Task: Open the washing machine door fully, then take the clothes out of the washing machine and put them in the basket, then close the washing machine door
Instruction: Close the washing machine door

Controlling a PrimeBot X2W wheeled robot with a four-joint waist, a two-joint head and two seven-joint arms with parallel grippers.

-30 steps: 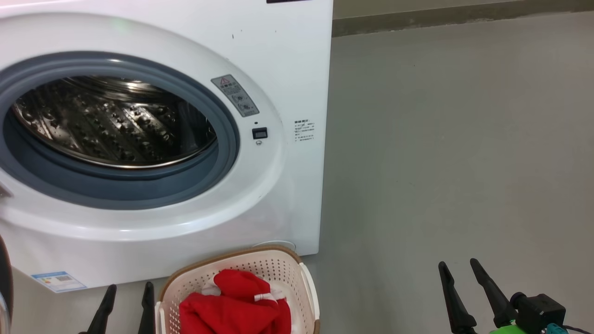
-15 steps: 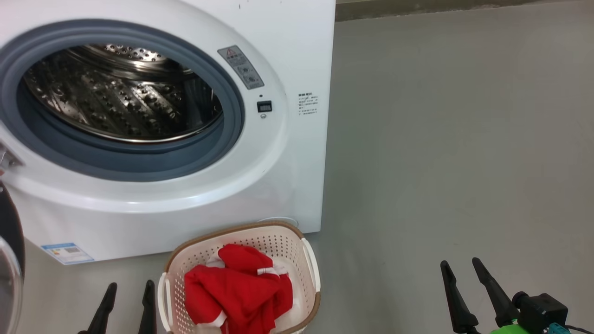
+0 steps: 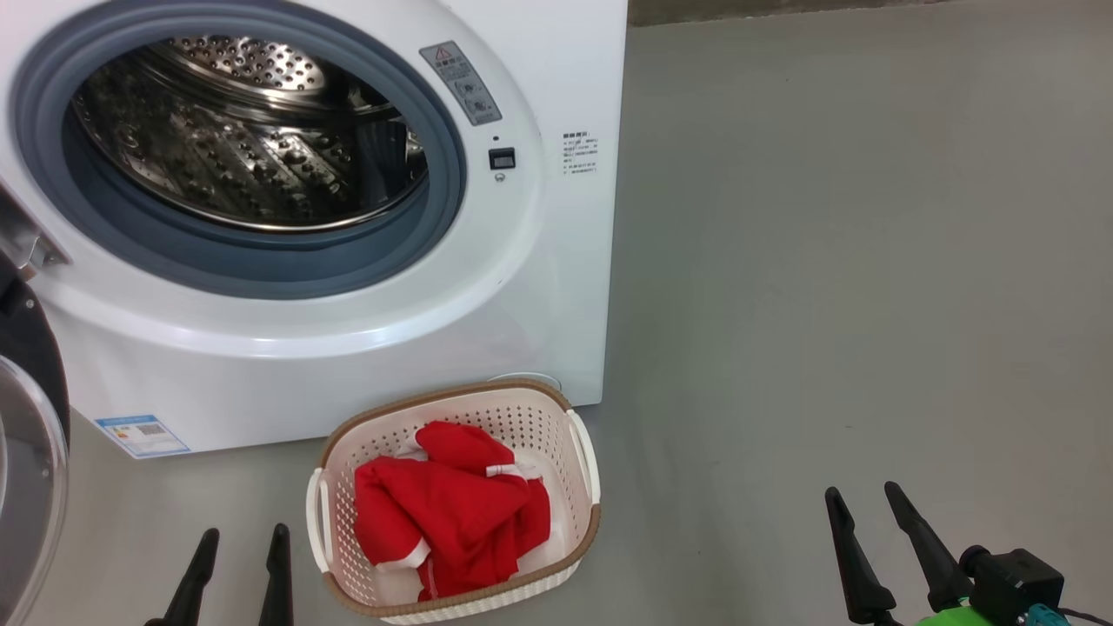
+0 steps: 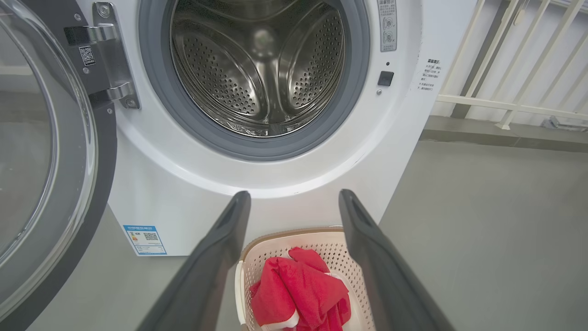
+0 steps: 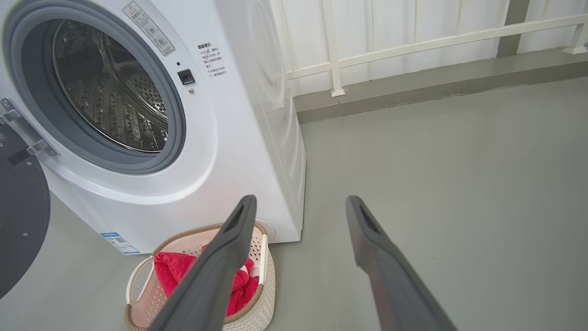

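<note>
The white washing machine (image 3: 539, 287) (image 4: 193, 202) (image 5: 229, 151) stands open, its steel drum (image 3: 252, 139) (image 4: 262, 69) bare inside. Its door (image 3: 30, 452) (image 4: 50, 151) (image 5: 20, 211) hangs swung out at the left, black rim and clear glass showing. On the floor before the machine sits the cream basket (image 3: 584, 461) (image 4: 330, 241) (image 5: 264, 257) with the red clothes (image 3: 452, 509) (image 4: 298, 294) (image 5: 167, 271) heaped in it. My left gripper (image 3: 242, 539) (image 4: 294, 197) is open, just left of the basket. Over bare floor to the right, my right gripper (image 3: 861, 500) (image 5: 298, 202) is open and holds nothing.
Grey floor (image 3: 826, 261) stretches to the right of the machine. A white railing (image 5: 413, 41) (image 4: 514, 73) and a low grey kerb (image 5: 436, 87) run behind it. A blue sticker (image 3: 142, 435) marks the machine's lower front.
I have rolled back from the machine: machine and basket sit higher in the picture, and the whole basket and more of the door now show. Both grippers have moved back with me, open.
</note>
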